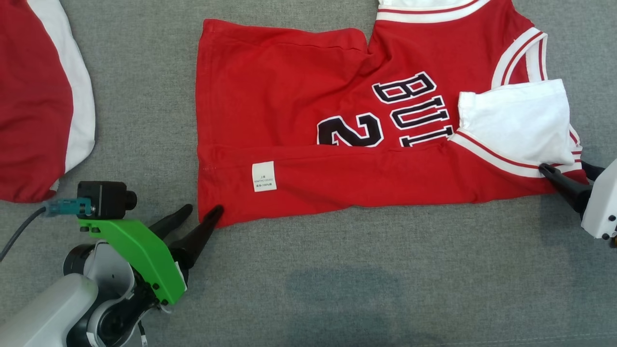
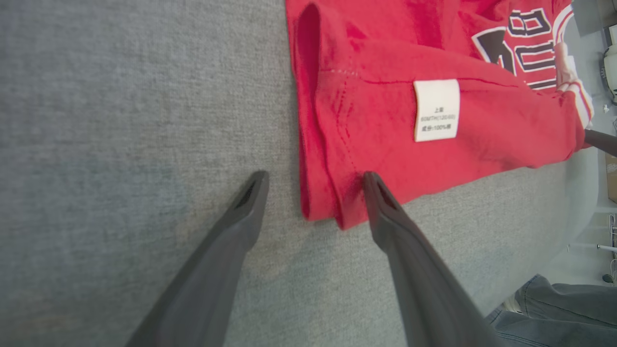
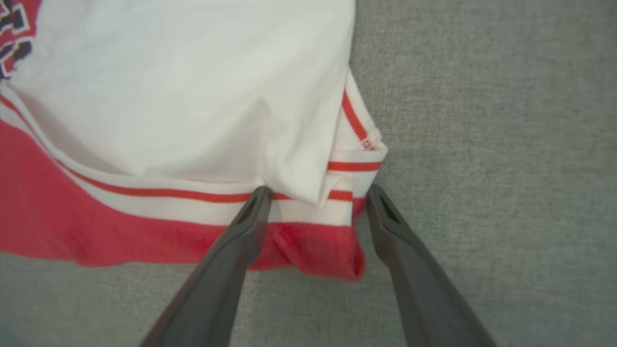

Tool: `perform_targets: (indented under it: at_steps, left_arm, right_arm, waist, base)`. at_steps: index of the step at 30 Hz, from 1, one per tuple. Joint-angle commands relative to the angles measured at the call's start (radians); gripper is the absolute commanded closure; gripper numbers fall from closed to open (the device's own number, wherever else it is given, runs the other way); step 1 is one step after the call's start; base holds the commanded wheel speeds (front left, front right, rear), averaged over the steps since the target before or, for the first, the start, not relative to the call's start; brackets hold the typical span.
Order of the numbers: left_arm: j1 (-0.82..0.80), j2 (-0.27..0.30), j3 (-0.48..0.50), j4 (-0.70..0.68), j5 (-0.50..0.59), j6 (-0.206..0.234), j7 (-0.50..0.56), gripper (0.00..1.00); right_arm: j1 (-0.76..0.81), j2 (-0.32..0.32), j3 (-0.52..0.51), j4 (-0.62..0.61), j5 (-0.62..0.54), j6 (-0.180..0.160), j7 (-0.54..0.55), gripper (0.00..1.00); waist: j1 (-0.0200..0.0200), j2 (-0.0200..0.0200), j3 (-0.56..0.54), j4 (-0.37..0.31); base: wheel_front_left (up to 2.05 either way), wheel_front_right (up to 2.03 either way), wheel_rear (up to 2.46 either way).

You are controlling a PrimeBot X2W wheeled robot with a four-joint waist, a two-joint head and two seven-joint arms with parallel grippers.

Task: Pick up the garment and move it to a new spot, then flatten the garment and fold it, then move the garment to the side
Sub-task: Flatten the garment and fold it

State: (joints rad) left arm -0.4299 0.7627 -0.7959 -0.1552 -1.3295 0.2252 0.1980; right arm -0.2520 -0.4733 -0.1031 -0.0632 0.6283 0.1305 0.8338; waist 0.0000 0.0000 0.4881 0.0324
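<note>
The red jersey, white-trimmed with black lettering, lies spread from centre toward 2 o'clock, its 6 o'clock edge folded over, white label showing.

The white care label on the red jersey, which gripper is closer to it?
Left. The left gripper, open, straddles the hem corner of the jersey, just below-left of the care label. The right gripper, also open, is at the far armhole end, by the white sleeve.
</note>
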Motion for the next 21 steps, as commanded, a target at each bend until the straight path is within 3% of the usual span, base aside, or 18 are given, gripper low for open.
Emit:
perform_targets:
  at_steps: [1, 7, 8, 9, 15, 21]
  left_arm:
    - [-0.007, -0.006, -0.005, 0.012, 0.002, 0.0, 0.007, 0.0]
    - [-0.024, -0.047, -0.048, 0.059, 0.016, 0.001, 0.042, 0.0]
    - [-0.03, -0.053, -0.062, 0.073, 0.027, -0.001, 0.051, 0.54]
    - [-0.033, -0.052, -0.066, 0.081, 0.038, -0.002, 0.048, 1.0]
    - [-0.013, -0.041, -0.063, 0.096, 0.04, -0.014, 0.026, 1.0]
    - [0.065, 0.037, -0.03, 0.013, 0.017, 0.0, -0.009, 1.0]
  right_arm:
    - [-0.001, 0.005, 0.013, 0.011, 0.006, 0.0, 0.011, 0.0]
    - [0.014, 0.019, 0.04, 0.033, 0.033, 0.001, 0.077, 0.0]
    - [0.018, 0.018, 0.045, 0.033, 0.037, 0.001, 0.085, 0.42]
    - [0.016, 0.017, 0.048, 0.029, 0.04, 0.001, 0.078, 1.0]
    - [0.047, -0.009, 0.019, 0.046, 0.059, -0.001, 0.08, 1.0]
    - [0.143, -0.016, -0.069, 0.011, 0.089, -0.001, 0.125, 1.0]
  waist:
    - [0.0, 0.0, 0.0, 0.0]
    - [0.0, 0.0, -0.008, 0.002]
    - [0.0, 0.0, -0.013, 0.0]
    - [0.0, 0.0, -0.016, -0.002]
    - [0.0, 0.0, -0.046, -0.006]
    - [0.0, 0.0, -0.091, -0.008]
  base:
    - [0.0, 0.0, 0.0]
    - [0.0, 0.0, 0.0]
    - [0.0, 0.0, 0.0]
    - [0.0, 0.0, 0.0]
    - [0.0, 0.0, 0.0]
    - [0.0, 0.0, 0.0]
